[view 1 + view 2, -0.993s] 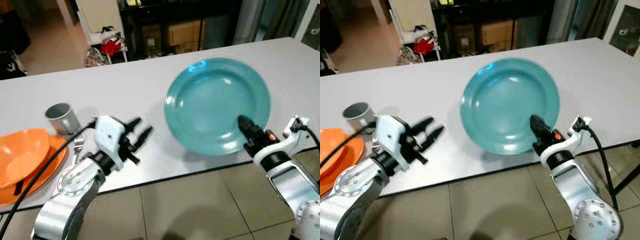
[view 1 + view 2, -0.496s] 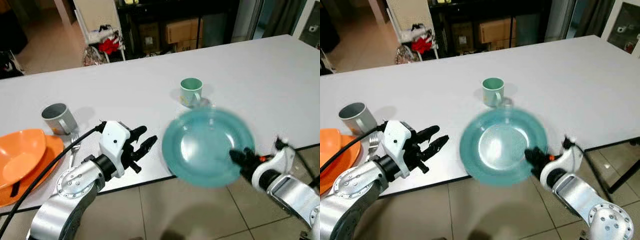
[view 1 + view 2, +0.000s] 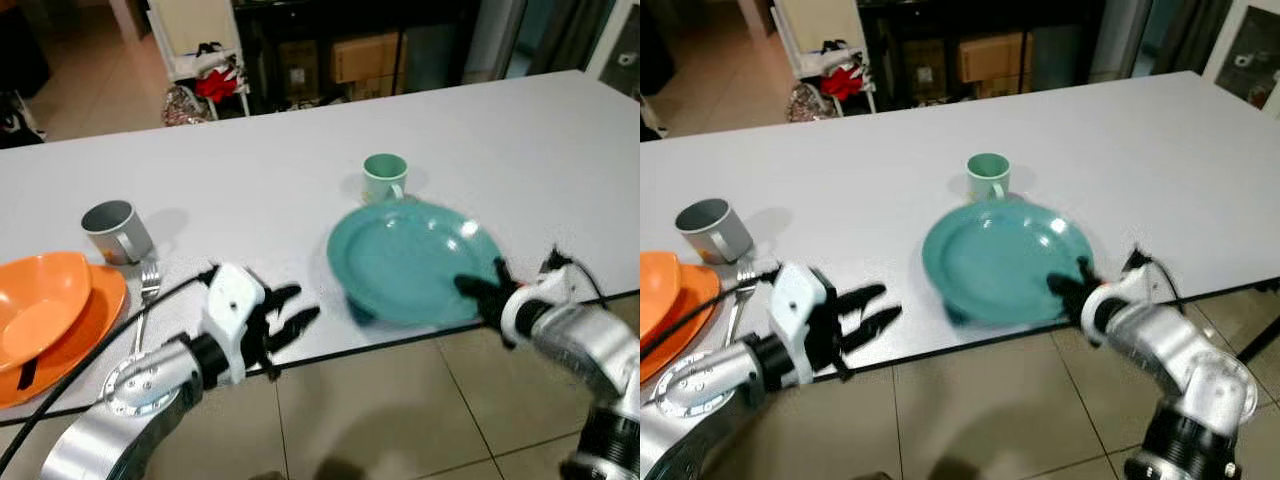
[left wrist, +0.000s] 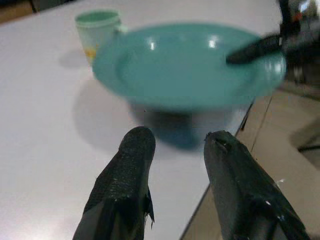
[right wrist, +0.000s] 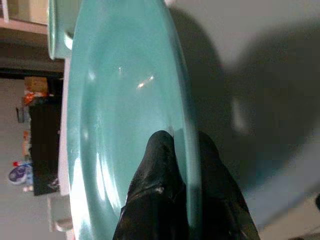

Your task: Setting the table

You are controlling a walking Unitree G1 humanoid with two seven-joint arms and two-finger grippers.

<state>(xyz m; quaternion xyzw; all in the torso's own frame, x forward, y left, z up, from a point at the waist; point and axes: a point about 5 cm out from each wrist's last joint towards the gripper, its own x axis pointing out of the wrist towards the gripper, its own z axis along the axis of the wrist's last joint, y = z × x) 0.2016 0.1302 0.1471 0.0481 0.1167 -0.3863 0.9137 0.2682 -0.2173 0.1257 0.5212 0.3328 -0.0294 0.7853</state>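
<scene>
A teal plate [image 3: 412, 262] hovers low and nearly flat over the front edge of the white table [image 3: 250, 180]. My right gripper [image 3: 484, 297] is shut on the teal plate's near rim; in the right wrist view its fingers [image 5: 155, 195] pinch the rim [image 5: 192, 150] from both sides. A small green mug [image 3: 383, 178] stands just behind the plate. My left gripper [image 3: 292, 322] is open at the table's front edge, left of the plate and holding nothing; its fingers [image 4: 125, 175] point toward the plate [image 4: 190, 65].
A grey mug [image 3: 116, 231] stands at the left with a fork [image 3: 147, 290] in front of it. An orange bowl [image 3: 35, 305] sits on an orange plate [image 3: 95, 325] at the far left. Tiled floor lies below the table edge.
The right gripper has brought the teal plate down from a raised, tilted pose to nearly flat just above the table, uncovering the green mug. The left gripper stayed open by the edge.
</scene>
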